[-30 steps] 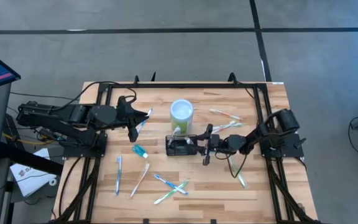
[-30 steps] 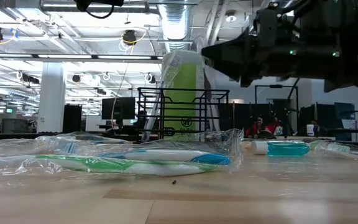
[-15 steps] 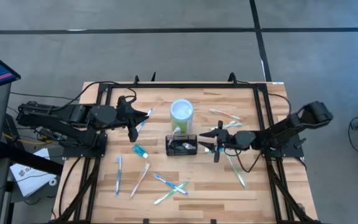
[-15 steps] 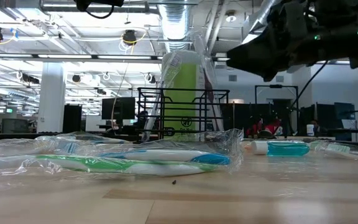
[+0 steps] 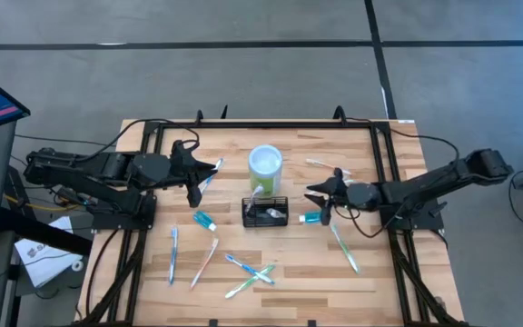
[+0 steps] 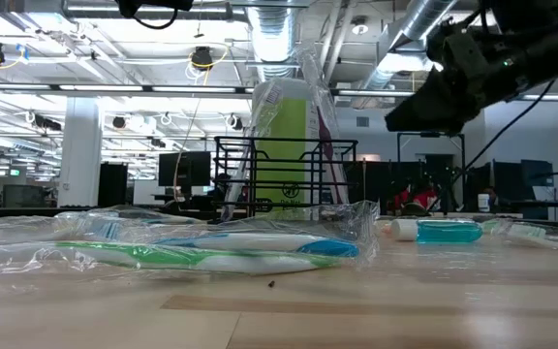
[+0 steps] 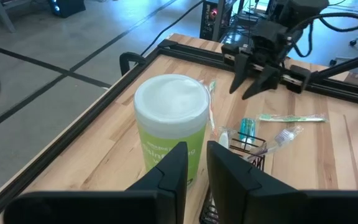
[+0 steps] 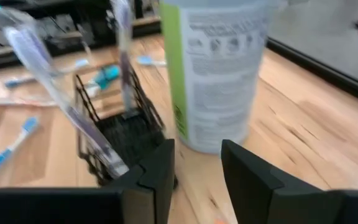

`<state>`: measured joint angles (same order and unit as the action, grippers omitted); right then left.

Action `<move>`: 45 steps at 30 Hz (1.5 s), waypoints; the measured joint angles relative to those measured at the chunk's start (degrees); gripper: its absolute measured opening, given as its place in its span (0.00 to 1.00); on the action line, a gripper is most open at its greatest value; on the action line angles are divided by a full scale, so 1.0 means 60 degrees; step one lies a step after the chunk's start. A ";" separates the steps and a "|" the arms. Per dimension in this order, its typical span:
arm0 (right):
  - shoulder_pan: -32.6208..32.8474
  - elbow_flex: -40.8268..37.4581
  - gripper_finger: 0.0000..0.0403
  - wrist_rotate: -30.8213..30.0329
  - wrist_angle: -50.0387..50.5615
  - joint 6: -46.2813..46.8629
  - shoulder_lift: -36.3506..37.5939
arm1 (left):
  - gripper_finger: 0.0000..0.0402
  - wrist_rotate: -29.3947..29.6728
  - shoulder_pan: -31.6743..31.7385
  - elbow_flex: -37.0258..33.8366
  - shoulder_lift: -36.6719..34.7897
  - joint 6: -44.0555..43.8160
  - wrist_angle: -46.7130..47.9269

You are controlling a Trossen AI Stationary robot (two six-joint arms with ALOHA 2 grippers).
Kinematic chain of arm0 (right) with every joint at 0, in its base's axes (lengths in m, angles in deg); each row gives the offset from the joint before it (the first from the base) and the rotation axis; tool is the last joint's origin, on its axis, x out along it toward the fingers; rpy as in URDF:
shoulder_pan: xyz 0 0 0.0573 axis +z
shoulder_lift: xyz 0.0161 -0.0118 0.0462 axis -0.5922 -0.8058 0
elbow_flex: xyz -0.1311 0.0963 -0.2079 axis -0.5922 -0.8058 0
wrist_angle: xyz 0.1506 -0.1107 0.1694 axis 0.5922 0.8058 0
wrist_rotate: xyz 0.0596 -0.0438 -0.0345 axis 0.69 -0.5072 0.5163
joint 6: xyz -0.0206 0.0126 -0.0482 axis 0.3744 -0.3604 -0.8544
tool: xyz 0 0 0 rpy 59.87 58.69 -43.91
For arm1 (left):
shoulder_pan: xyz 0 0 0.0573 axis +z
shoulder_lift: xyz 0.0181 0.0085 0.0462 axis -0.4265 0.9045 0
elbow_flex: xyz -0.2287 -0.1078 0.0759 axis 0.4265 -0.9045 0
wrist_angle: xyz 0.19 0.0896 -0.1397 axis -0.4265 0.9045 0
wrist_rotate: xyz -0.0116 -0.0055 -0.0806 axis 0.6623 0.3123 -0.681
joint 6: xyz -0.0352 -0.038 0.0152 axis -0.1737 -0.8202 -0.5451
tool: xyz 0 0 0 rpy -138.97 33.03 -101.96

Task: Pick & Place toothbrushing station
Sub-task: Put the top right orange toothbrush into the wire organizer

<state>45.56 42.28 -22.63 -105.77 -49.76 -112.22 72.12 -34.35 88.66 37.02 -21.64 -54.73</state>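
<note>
Black wire-mesh rectangular caddy (image 5: 265,213) sits mid-worktop (image 5: 370,282), at six o'clock from the lime-green cylindrical cup (image 5: 265,164); right end effector (image 5: 320,202) hovers at its three o'clock, fingers spread, empty; left end effector (image 5: 195,173) waits at ten o'clock, fingers nearly together, empty.

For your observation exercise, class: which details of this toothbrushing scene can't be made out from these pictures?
- Caddy contents: too small in the high view, blurred in the right wrist view.
- Green cup's base: hidden in the low view behind wrapped toothbrushes.
- Print on the cup: blurred in both wrist views.
</note>
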 joint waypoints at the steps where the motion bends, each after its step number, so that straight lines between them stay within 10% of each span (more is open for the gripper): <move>1: -0.0115 0.0000 0.31 0.0100 0.0208 0.0006 0.0103 | 0.13 -0.0002 0.0003 0.0000 0.0000 0.0000 0.0000; 23: -0.3915 0.1430 0.30 0.1892 0.5205 -0.0351 -0.0149 | 0.13 0.0042 0.0000 0.0000 0.0000 0.0000 -0.0007; 45: -0.6352 0.3307 0.31 0.3003 0.6658 -0.2784 -0.3602 | 0.13 0.0031 0.0018 -0.0004 0.0000 0.0000 0.0007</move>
<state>7.45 62.13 -4.62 -65.82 -66.46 -133.83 72.31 -34.24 88.64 37.02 -21.64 -54.69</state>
